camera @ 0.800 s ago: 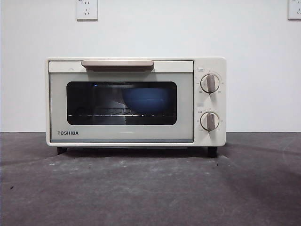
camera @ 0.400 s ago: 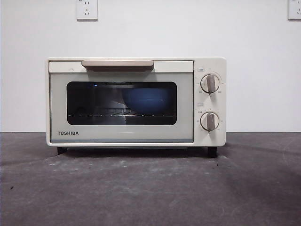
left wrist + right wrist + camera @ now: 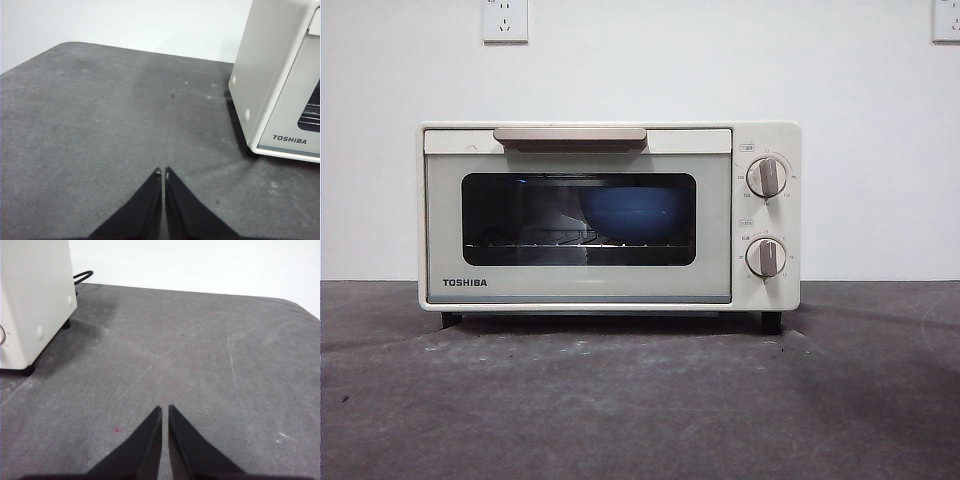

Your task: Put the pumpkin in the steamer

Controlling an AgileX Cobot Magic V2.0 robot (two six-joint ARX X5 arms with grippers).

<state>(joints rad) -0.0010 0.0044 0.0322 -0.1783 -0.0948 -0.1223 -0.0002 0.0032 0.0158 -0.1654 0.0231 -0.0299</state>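
Note:
The steamer [image 3: 608, 216], a cream-white TOSHIBA box with a dark glass door, stands shut in the middle of the grey table. Through its window a blue rounded shape [image 3: 635, 214] shows on the wire rack. The pumpkin is out of view in every frame. My left gripper [image 3: 162, 173] hovers shut over bare table beside the steamer [image 3: 280, 80], nothing between its tips. My right gripper [image 3: 165, 409] is shut too, over bare table on the steamer's [image 3: 32, 300] knob side, holding nothing. Neither arm shows in the front view.
A black power cord [image 3: 82, 276] loops behind the steamer. Two knobs [image 3: 766, 177] sit on its front panel. A beige handle [image 3: 570, 134] runs along the door's top. Wall sockets [image 3: 505, 20] hang above. The grey table [image 3: 640, 400] stretches in front.

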